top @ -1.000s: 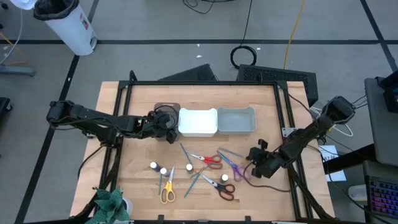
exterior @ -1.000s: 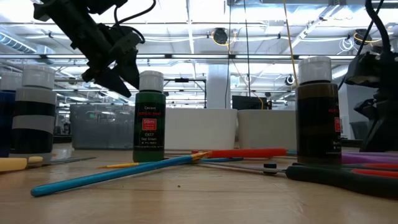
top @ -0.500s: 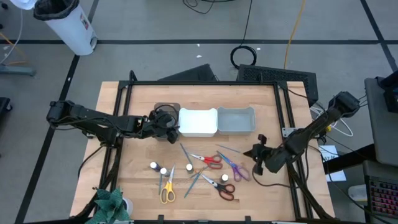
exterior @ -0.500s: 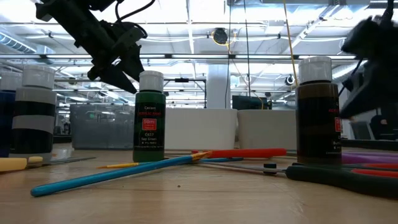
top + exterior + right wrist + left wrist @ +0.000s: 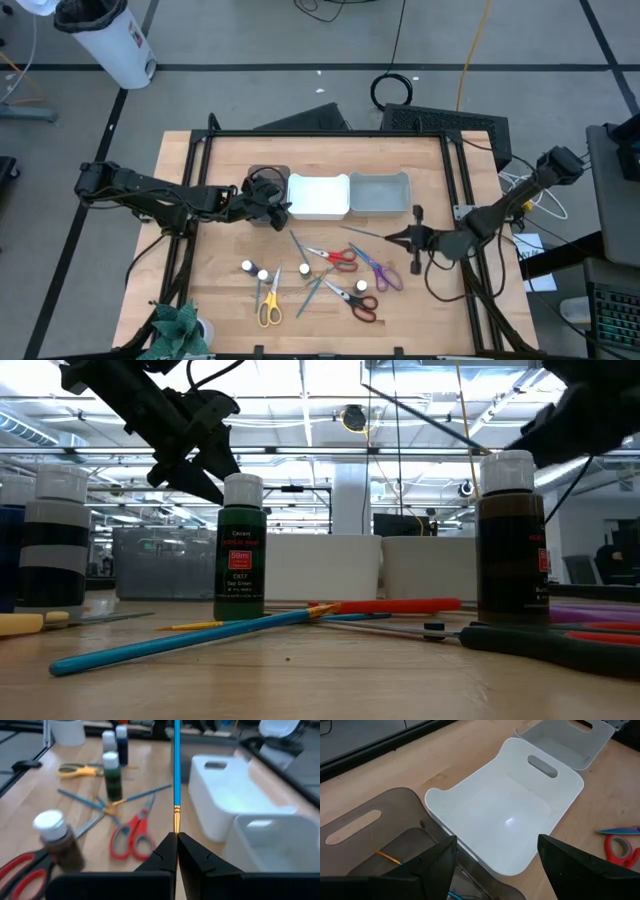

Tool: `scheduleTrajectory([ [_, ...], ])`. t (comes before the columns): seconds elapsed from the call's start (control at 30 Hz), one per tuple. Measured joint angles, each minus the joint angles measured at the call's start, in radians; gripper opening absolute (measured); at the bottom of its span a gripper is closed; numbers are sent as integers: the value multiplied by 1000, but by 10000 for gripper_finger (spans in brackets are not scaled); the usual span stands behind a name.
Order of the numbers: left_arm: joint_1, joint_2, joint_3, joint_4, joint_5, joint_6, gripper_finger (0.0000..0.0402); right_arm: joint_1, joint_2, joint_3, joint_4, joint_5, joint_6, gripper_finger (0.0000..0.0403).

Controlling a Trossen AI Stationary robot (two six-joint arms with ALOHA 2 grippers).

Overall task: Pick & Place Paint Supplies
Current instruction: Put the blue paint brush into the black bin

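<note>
- Currently, seen from above, the right gripper (image 5: 410,238) hovers over the table's right part, just off the near corner of the grey bin (image 5: 380,194).
- Its fingers are clenched on a brush (image 5: 176,775), gripped at the gold ferrule end; the blue handle sticks straight out ahead of the fingers.
- From above, the brush (image 5: 368,232) shows as a thin line running from the gripper toward the table's middle, lifted clear of the other supplies.
- Its long axis points across the table toward the left arm, roughly along the front of the bins, not into any of them.
- The grey bin is the nearest one to this gripper, with the white bin (image 5: 318,196) touching its far side and the brown bin (image 5: 262,174) beyond that.
- My judgement: the coming move depends on carrying the brush over a bin and turning it so its length fits inside.
- The left gripper (image 5: 272,207) sits over the brown bin, beside the white bin; its fingers are spread and hold nothing. A brush already lies in that bin.
- Still on the table, in front of the bins: red scissors (image 5: 336,257), purple scissors (image 5: 379,271), black scissors (image 5: 356,299), yellow scissors (image 5: 268,306), four bottles (image 5: 304,269) and more brushes (image 5: 312,293).
</note>
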Motion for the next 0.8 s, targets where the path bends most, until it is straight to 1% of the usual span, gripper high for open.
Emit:
scheduleTrajectory([
  [0.13,0,0,0,0,0,0,282,-55,-29,0,6,-12,-52,0],
  [0.37,0,0,0,0,0,0,274,-184,-34,0,75,-224,-117,0],
  [0.43,0,0,0,0,0,0,276,-210,-34,0,95,-266,-134,0],
  [0.57,0,0,0,0,0,-1,282,-245,-34,0,115,-318,-155,0],
  [0.67,0,0,0,0,0,-1,282,-258,-34,-4,123,-325,-156,0],
  [0.73,0,0,0,0,0,-1,283,-267,-34,-29,174,-353,-155,0],
  [0.8,0,0,0,0,0,-1,283,-277,-34,-73,264,-396,-154,0],
])
